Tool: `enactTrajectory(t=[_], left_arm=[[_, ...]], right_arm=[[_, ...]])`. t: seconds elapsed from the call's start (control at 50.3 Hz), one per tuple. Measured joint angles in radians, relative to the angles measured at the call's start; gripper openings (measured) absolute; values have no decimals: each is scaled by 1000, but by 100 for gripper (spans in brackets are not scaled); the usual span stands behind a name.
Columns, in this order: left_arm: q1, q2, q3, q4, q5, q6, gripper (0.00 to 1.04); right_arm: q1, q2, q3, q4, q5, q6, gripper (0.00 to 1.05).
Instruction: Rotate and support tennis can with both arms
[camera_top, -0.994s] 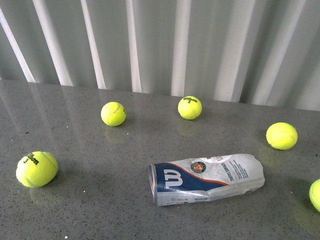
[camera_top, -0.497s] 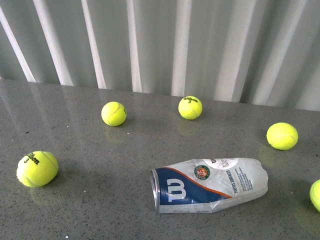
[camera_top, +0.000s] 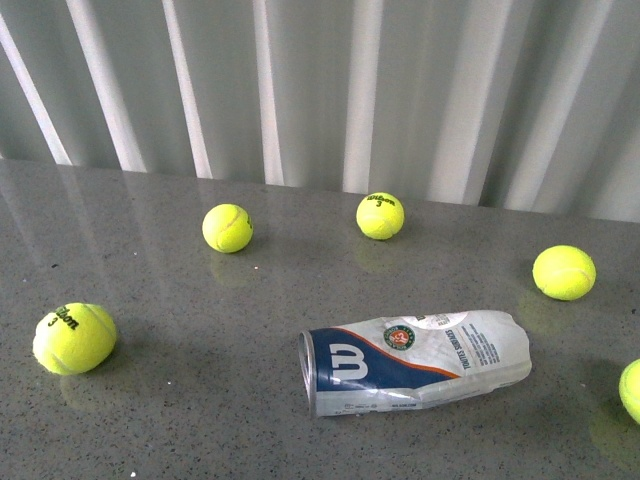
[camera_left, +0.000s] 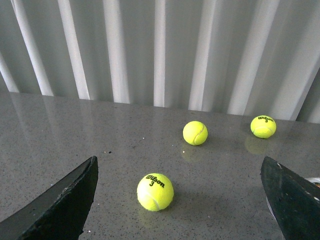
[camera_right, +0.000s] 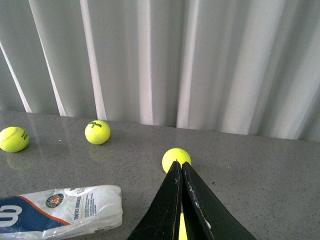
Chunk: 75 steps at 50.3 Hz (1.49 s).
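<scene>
The tennis can (camera_top: 415, 360) lay on its side at five o'clock on the tabletop (camera_top: 200, 410), untouched. The left tool (camera_left: 179, 165) gaped wide and empty, probably to straddle it; the right tool (camera_right: 180, 167) was pinched together, holding nothing.

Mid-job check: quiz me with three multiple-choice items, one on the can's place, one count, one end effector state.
1. The tennis can lies: A) right of the ball marked 3; B) left of every ball; C) against the curtain.
2. Tennis balls in the front view: A) three; B) five; C) seven.
3. The left end effector is: A) shut on the can; B) shut on a ball; C) open, holding nothing.
Answers: 1 A, the can lies on its side, right of that ball. 2 B, four whole, one cut by the right edge. 3 C, its fingers stand wide apart.
</scene>
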Motion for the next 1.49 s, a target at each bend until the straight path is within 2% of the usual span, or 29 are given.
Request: enactTrajectory(t=[0.298, 0.378, 0.577, 0.636, 0.736, 0.776, 0.815, 0.855, 0.935, 0.994, 1.074, 1.154, 1.253, 1.313, 1.352, 1.492], left_arm=[[0, 0, 0, 0, 0, 0, 98], [0, 0, 0, 0, 0, 0, 98], [0, 0, 0, 0, 0, 0, 98], [0, 0, 0, 0, 0, 0, 98], [0, 0, 0, 0, 0, 0, 98], [4, 26, 18, -56, -11, -8, 98], [30, 92, 55, -116, 18, -11, 98], [67, 191, 96, -96, 58, -11, 98], [116, 478, 242, 119, 131, -11, 98], [118, 669, 359, 259, 159, -11, 98], [99, 900, 516, 317, 211, -33, 98], [57, 1167, 692, 294, 217, -61, 98], [-2, 1561, 934, 97, 357, -175, 98], [-37, 1709, 1012, 49, 408, -248, 98], [-67, 1798, 1045, 47, 468, -304, 98], [-142, 1947, 1039, 135, 550, -462, 98]], right_arm=[[0, -101, 0, -103, 0, 0, 3], [0, -226, 0, -262, 0, 1, 3], [0, -265, 0, -274, 0, 1, 4], [0, -265, 0, -274, 0, 2, 15], [0, -265, 0, -274, 0, 2, 39], [0, -265, 0, -274, 0, 2, 46], [0, -266, 0, -274, 0, 2, 54], [0, -266, 0, -274, 0, 2, 59], [0, -266, 0, -274, 0, 2, 78], [0, -266, 0, -274, 0, 2, 87], [0, -266, 0, -274, 0, 2, 100], [0, -266, 0, -274, 0, 2, 97], [0, -266, 0, -274, 0, 2, 98], [0, -266, 0, -274, 0, 2, 98], [0, -266, 0, -274, 0, 3, 98], [0, -266, 0, -274, 0, 2, 98]])
